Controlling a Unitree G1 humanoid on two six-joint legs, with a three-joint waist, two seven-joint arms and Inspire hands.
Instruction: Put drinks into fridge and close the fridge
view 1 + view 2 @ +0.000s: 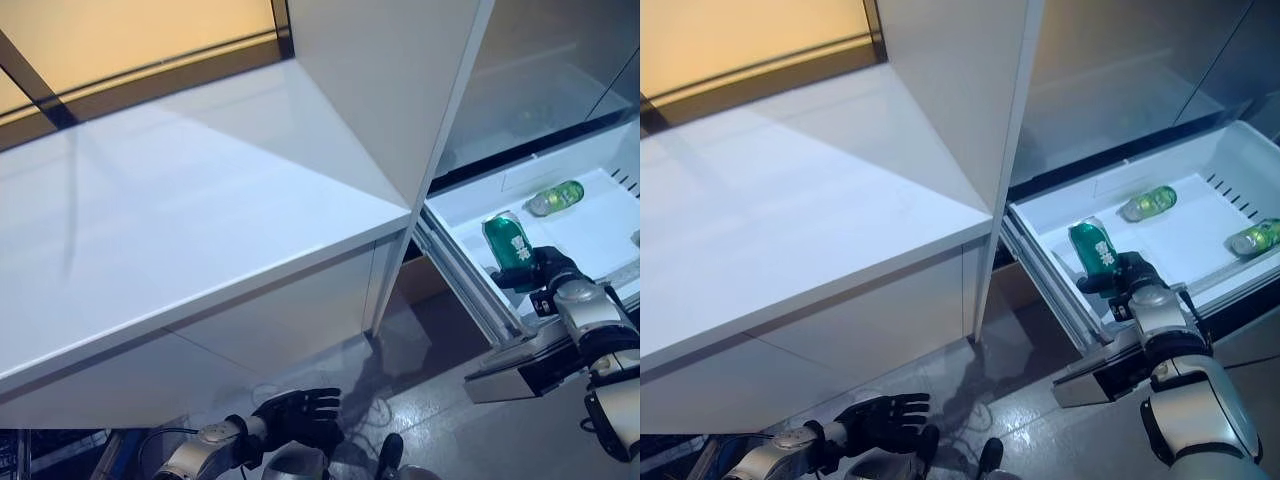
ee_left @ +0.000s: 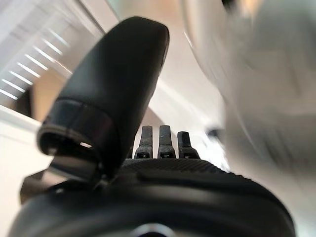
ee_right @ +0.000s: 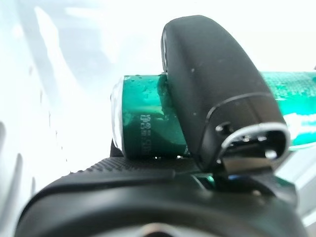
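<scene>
My right hand (image 1: 548, 272) is shut on a green can (image 1: 509, 246) and holds it over the near left corner of the open white fridge drawer (image 1: 1200, 225). In the right wrist view the thumb (image 3: 217, 98) presses across the can (image 3: 148, 128). A green drink (image 1: 556, 196) lies on its side further back in the drawer, and another green drink (image 1: 1253, 237) lies at the drawer's right side. My left hand (image 1: 300, 415) hangs low by the floor with its fingers straight and holds nothing; it also shows in the left wrist view (image 2: 118, 94).
A white counter (image 1: 180, 200) fills the left and middle, with a tall white cabinet side (image 1: 400, 90) between it and the fridge. The drawer's metal rail (image 1: 470, 285) runs along its near left edge. Grey floor (image 1: 400, 400) lies below.
</scene>
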